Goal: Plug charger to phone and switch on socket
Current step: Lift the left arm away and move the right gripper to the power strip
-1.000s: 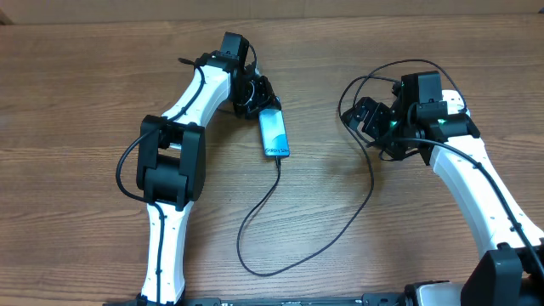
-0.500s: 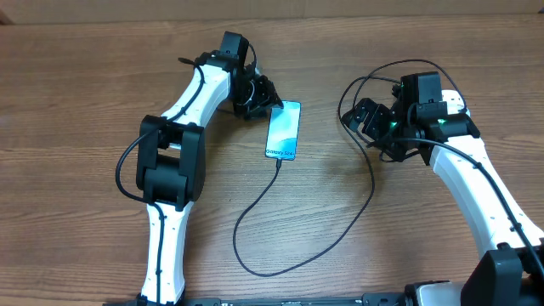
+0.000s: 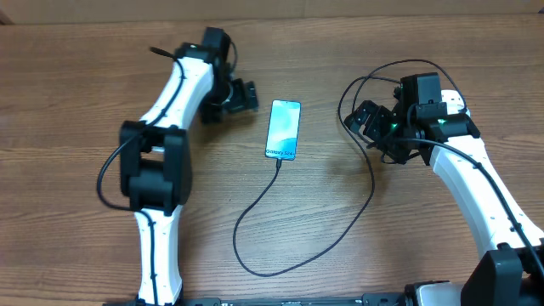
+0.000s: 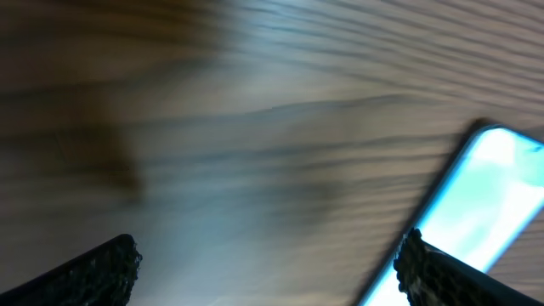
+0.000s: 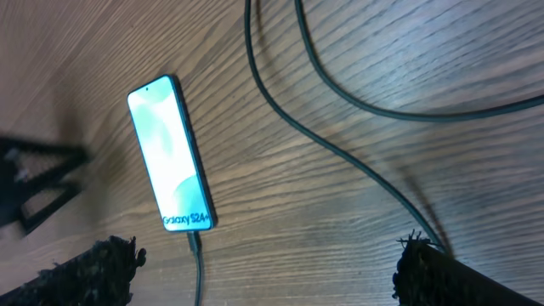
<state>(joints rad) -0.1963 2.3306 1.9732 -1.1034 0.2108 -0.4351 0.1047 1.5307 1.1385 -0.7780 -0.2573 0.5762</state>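
Even, fairly bright, warm light fell on the wooden worktop [image 3: 76, 102] in the overhead view, with soft, short shadows under the arms and no harsh glare. The arms' white shells were the brightest patches. The left wrist view was heavily blurred: the grain ran in streaks and the phone [image 4: 497, 200] washed out almost white. The right wrist view was sharp, though the fingertips [image 5: 85, 274] of the right gripper [image 5: 263, 276] looked soft.

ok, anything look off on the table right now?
Nothing stands out. The phone lies flat, screen up and lit, with the charger meeting its bottom edge and looping loosely over the table. Left gripper and right gripper are open, holding nothing. The socket is out of view.
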